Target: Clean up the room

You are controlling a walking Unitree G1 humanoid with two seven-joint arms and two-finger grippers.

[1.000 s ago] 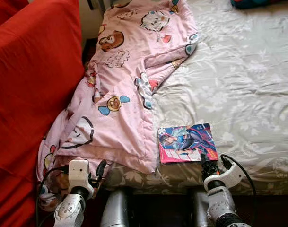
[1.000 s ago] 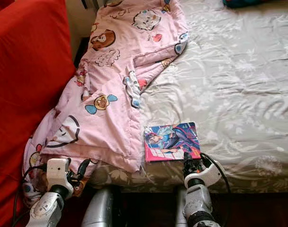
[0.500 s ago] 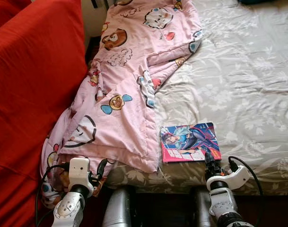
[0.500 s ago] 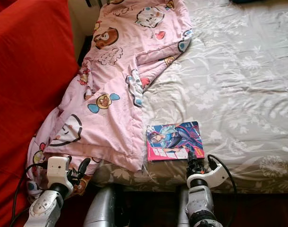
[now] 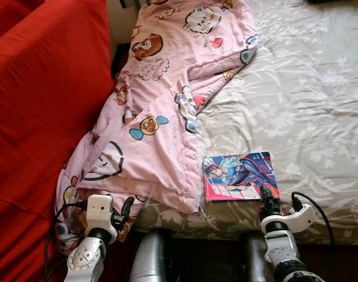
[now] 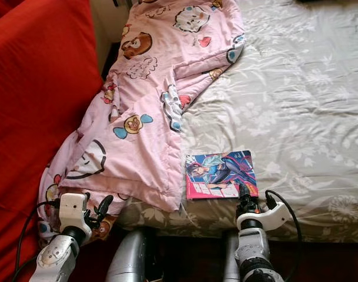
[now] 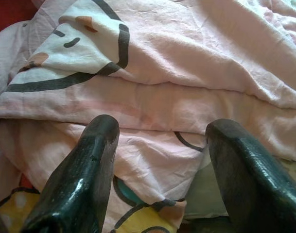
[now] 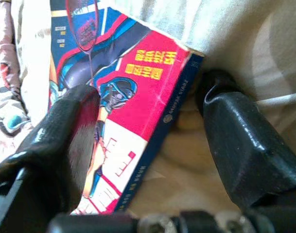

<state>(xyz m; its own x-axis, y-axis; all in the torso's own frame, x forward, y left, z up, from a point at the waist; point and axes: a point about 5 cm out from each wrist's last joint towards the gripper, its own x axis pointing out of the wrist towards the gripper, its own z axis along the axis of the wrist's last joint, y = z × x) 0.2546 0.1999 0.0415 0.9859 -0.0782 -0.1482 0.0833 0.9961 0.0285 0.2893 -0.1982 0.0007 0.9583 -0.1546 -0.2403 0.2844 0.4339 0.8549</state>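
A colourful comic book point(image 5: 240, 176) lies flat on the grey flowered bed sheet point(image 5: 308, 100), near the bed's front edge. My right gripper point(image 5: 266, 195) is at the book's near right corner, open. In the right wrist view one finger point(image 8: 65, 141) rests over the cover point(image 8: 123, 102) and the other point(image 8: 245, 141) presses into the sheet beside the spine. A pink cartoon-print blanket point(image 5: 161, 100) drapes along the bed's left side and hangs off the front. My left gripper point(image 5: 124, 210) is open just before the blanket's hanging hem point(image 7: 152, 111), touching nothing.
A red sofa point(image 5: 37, 117) stands close along the left of the bed, with a narrow gap between them. The right part of the bed is bare sheet. My own legs point(image 5: 152, 258) are against the bed's front edge.
The whole view has shifted a little as the camera moved. My right gripper has crept forward, so its fingers now straddle the book's near corner. The left gripper stays put.
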